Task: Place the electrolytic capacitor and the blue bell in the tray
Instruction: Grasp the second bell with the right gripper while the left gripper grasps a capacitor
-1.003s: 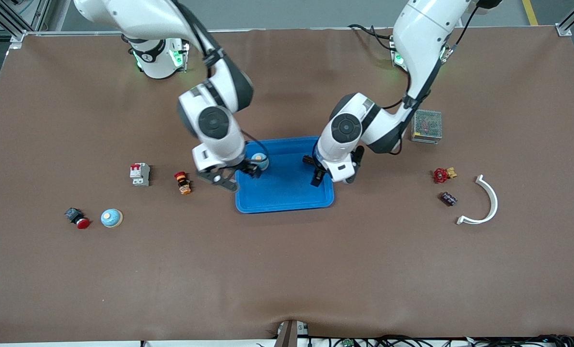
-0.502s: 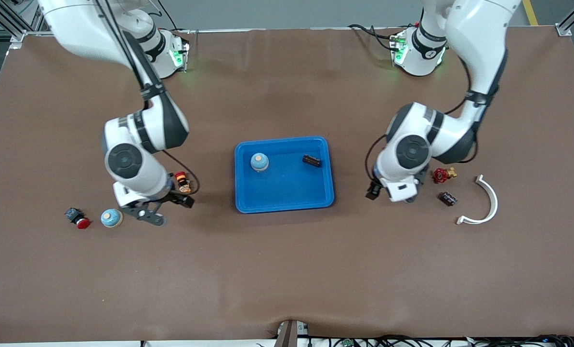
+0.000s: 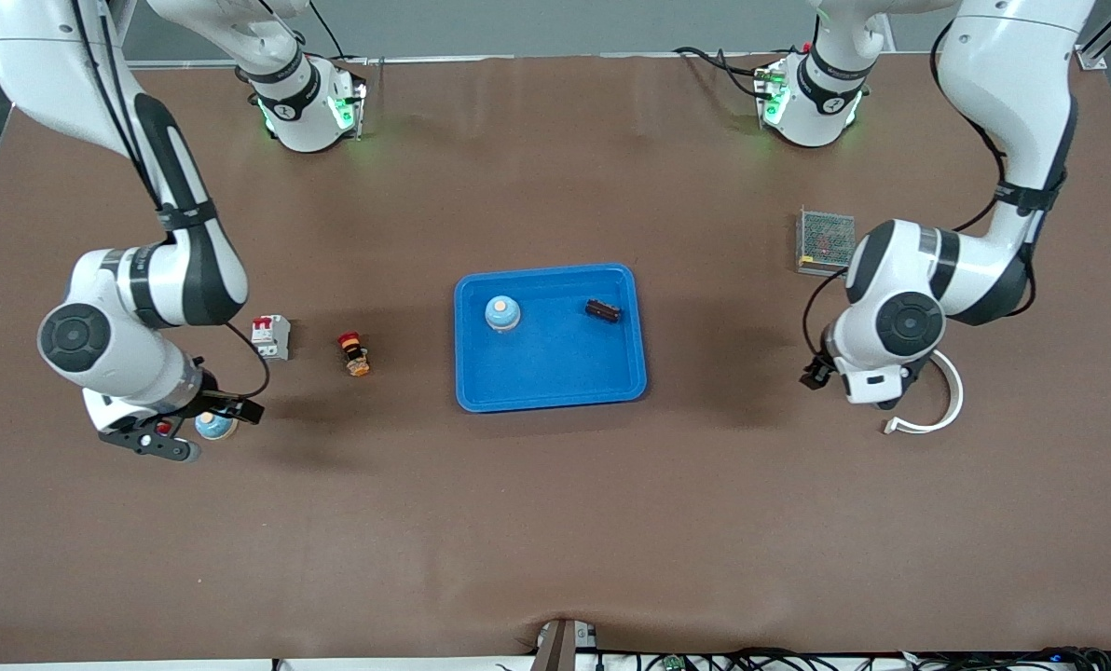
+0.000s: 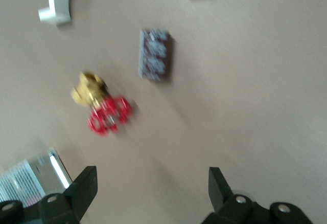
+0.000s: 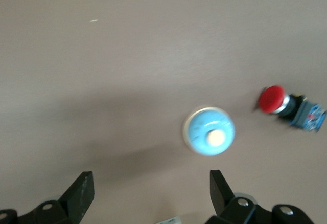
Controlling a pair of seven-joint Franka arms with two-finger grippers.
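Note:
The bright blue tray (image 3: 551, 377) lies mid-table. In it stand a blue bell (image 3: 502, 312) and a dark electrolytic capacitor (image 3: 603, 310). My right gripper (image 3: 203, 434) is open and empty, up over the table at the right arm's end, close over a second blue bell (image 3: 213, 426), which also shows in the right wrist view (image 5: 209, 131), off to one side of the open gripper (image 5: 152, 193). My left gripper (image 3: 835, 377) is open and empty over the left arm's end. Its wrist view shows a second dark capacitor (image 4: 154, 54) ahead of the gripper (image 4: 152, 188); the arm hides this capacitor in the front view.
A red push button (image 5: 288, 105) lies beside the second bell. A grey circuit breaker (image 3: 271, 336) and an orange-red button (image 3: 354, 354) lie between it and the tray. A red valve (image 4: 104, 112), a white curved piece (image 3: 942, 401) and a mesh box (image 3: 826, 240) sit at the left arm's end.
Both grippers let go of the bell and the capacitor in the tray. Each arm then swung away from the tray out to its own end of the table.

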